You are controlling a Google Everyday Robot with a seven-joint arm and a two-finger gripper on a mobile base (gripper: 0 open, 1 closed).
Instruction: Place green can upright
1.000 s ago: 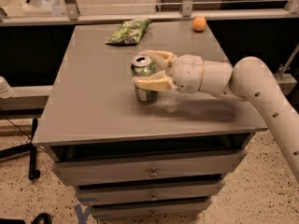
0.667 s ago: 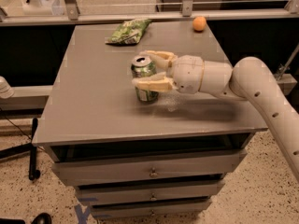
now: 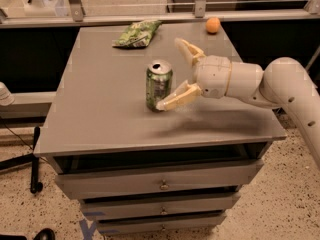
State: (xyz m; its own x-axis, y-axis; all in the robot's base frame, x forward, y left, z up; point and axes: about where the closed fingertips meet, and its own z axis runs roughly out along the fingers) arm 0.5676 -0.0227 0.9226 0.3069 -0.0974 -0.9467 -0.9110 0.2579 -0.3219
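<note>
Released since a second ago: green can (image 3: 159,86), upright mid-counter (image 3: 100,114), just left of gripper (image 3: 172,74), jaws now spread wide, near fingertip (image 3: 165,103) close by the can's base, so a sideways withdrawal could clip and topple it.

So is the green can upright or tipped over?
Upright. The small green cylindrical drink can stands on its base on the grey table, pull-tab top facing up; the robot's pincer is open beside it.
</note>
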